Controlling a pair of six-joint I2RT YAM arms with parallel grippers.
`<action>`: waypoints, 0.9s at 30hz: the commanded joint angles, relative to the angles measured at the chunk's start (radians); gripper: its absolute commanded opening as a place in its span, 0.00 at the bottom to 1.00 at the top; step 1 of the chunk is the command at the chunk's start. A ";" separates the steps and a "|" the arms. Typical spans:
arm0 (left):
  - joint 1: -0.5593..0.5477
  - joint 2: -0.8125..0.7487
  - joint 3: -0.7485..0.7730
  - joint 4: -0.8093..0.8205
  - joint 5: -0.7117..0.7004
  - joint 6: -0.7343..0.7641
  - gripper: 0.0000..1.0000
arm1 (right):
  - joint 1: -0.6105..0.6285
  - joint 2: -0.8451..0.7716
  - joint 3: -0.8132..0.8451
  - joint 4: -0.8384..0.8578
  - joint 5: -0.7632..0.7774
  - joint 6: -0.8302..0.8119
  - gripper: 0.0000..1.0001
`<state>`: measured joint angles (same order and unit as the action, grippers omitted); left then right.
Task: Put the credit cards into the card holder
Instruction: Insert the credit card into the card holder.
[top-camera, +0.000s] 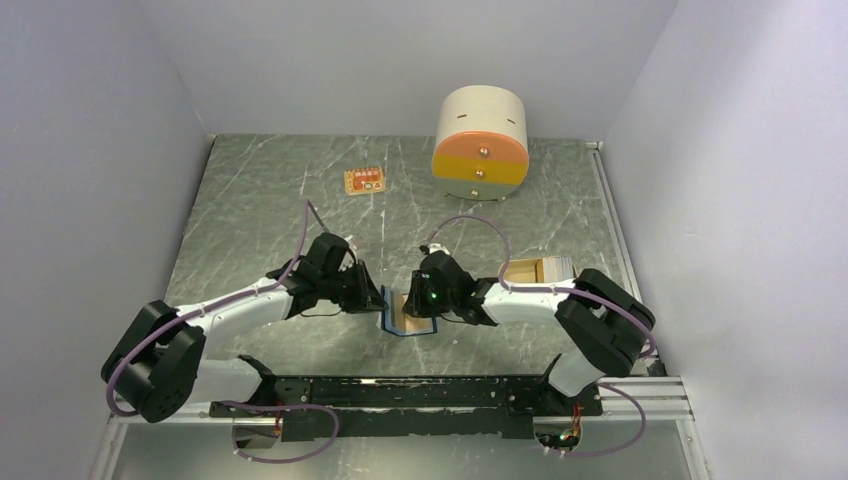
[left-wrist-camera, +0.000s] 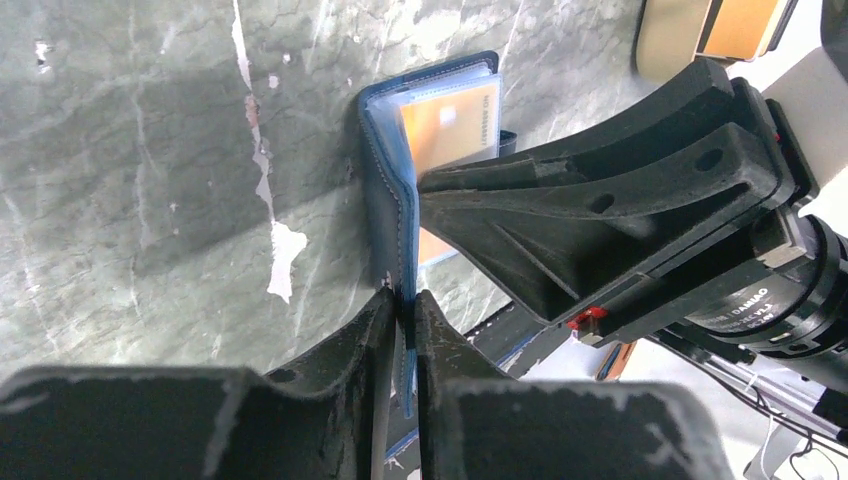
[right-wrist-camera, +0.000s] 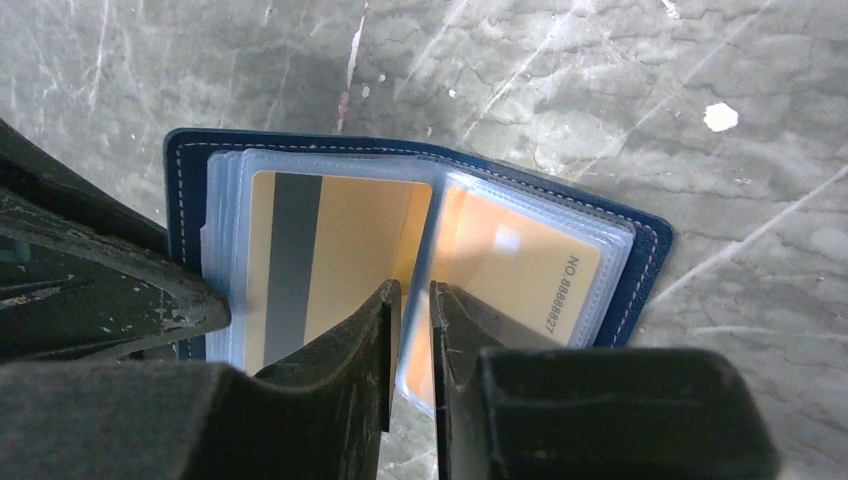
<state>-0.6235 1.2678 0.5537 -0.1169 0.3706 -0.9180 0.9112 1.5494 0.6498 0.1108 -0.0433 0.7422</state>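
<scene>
The card holder (top-camera: 410, 316) lies open on the table between my two grippers, navy outside with clear sleeves inside. My left gripper (top-camera: 378, 298) is shut on its upturned navy cover (left-wrist-camera: 385, 205), fingertips meeting on the stitched edge (left-wrist-camera: 405, 300). In the right wrist view the card holder (right-wrist-camera: 190, 180) shows one beige credit card with a dark stripe (right-wrist-camera: 330, 240) in the left sleeve and another with printed digits (right-wrist-camera: 530, 275) in the right. My right gripper (right-wrist-camera: 410, 300) is closed to a narrow gap on a clear sleeve page standing edge-up between its fingers. More credit cards (top-camera: 535, 270) are stacked to the right.
A small orange tag (top-camera: 366, 181) lies at the back left of centre. A cream-and-orange round drawer unit (top-camera: 480, 145) stands at the back. Grey walls close in both sides. The right arm's body (left-wrist-camera: 620, 200) crowds the left wrist view.
</scene>
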 joint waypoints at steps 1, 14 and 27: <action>-0.017 0.037 0.030 0.053 0.034 -0.004 0.18 | 0.003 0.030 -0.033 0.022 0.003 -0.017 0.21; -0.031 0.050 -0.034 0.249 0.108 -0.018 0.13 | 0.002 0.068 -0.065 0.078 -0.035 0.013 0.21; -0.031 0.071 -0.098 0.392 0.155 -0.010 0.18 | -0.008 0.082 -0.105 0.151 -0.091 0.062 0.22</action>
<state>-0.6415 1.3376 0.4679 0.2111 0.4774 -0.9318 0.8963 1.5860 0.5812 0.3027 -0.1081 0.7898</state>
